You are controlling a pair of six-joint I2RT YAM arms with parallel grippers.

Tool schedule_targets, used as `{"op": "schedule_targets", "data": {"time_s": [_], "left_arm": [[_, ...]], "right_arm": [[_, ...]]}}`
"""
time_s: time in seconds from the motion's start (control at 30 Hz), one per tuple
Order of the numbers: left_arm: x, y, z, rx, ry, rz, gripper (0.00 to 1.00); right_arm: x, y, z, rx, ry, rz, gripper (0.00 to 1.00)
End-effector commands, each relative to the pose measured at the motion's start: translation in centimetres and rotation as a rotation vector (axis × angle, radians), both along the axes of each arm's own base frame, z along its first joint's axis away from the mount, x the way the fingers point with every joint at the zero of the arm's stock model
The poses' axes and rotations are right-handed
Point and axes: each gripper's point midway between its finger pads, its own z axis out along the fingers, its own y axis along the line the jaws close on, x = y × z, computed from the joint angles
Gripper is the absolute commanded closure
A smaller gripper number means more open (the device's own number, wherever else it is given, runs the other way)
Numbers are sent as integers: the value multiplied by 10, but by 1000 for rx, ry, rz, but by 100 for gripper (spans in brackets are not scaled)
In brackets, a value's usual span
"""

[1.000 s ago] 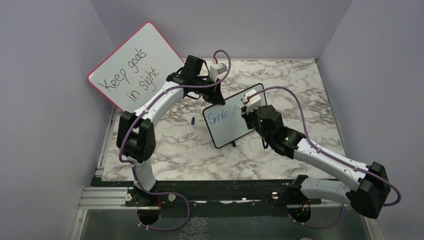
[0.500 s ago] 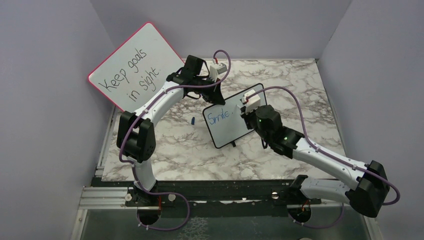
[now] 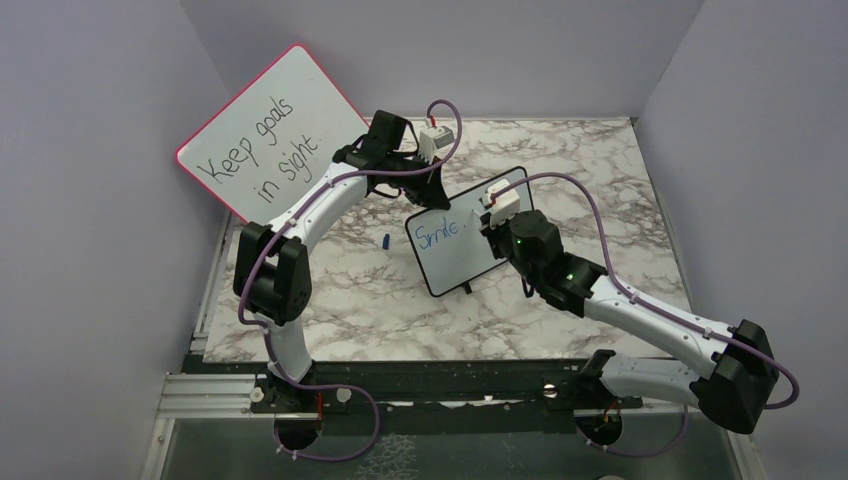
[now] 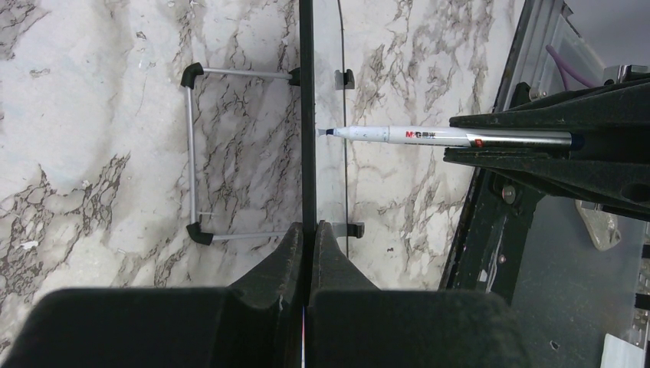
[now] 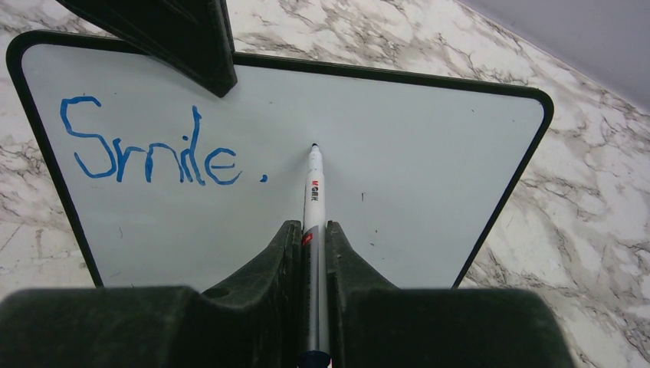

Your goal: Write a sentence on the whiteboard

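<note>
The right jaws are shut on the smooth barrel of a marker (image 5: 315, 192). It runs out between them, its blue tip at or just off the face of the whiteboard (image 5: 429, 176), just right of the dot after "Smile". I cannot tell whether it touches. The left jaws are pinched tight on the board's black frame at its top edge, clear of the writing area.

The sentence (image 5: 146, 153) is only 1 blue word, at the panel's upper left. The board stands tilted on a thin wire stand (image 4: 189, 153) near the middle of the marble worktop (image 3: 600, 170). A small blue cap (image 3: 385, 241) lies just left of it.

The board looks light and stiff with a slick face, so pen pressure would likely skid or tip it. The frame is the safe place to hold. Fresh ink would smear, and the barrel may slip under a hard push, so light strokes suit.
</note>
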Motion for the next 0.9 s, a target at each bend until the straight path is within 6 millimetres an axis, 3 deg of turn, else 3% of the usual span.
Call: {"op": "schedule_targets", "data": {"time_s": [0.0,0.87], "left_arm": [[-13,-8,-11,21,29,-53,100],[-11,-7,-14,42,27,-37,100]], "right_arm": [[5,4,9,36,-28,-6,99],[1,15,11,64,-21,48,99]]}}
